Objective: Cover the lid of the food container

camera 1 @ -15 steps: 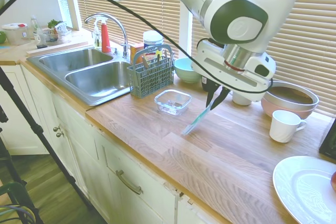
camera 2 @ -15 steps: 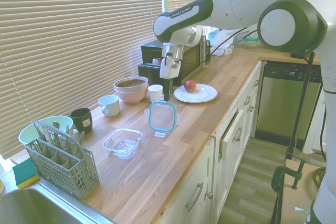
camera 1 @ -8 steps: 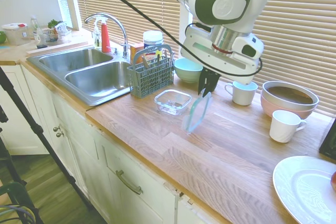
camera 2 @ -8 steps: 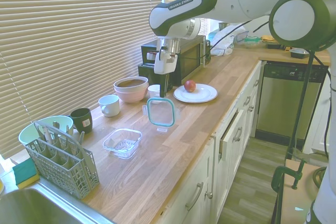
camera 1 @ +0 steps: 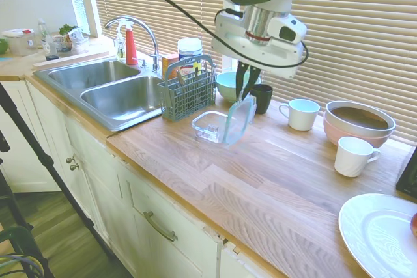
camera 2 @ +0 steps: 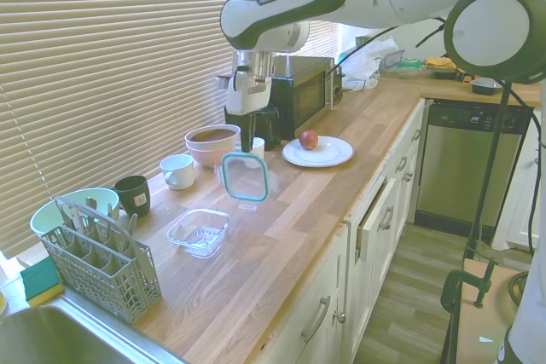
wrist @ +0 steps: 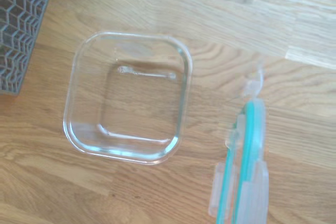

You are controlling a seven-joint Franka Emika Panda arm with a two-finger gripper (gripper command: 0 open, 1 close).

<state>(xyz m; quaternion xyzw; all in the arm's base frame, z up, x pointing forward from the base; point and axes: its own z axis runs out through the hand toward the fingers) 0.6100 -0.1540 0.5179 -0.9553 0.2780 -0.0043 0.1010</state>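
Lid, clear rounded-square plastic with teal rim seal and snap tabs: hanging on edge, nearly upright, from the two-finger gripper, whose fingers are pinching its top rim. It is hanging clear of the wooden countertop, just beside the food container, a small shallow clear square dish sitting open and empty on the wood. In the first exterior view the dish is lying at about 8 o'clock from the gripper, the lid's lower edge partly overlapping it. In the wrist view the dish is showing whole, with the lid edge-on beside it, apart. Judgement: the lid is needing tilting flat and shifting sideways over the dish. Nearby: grey cutlery caddy, light green bowl, dark mug, white cup.
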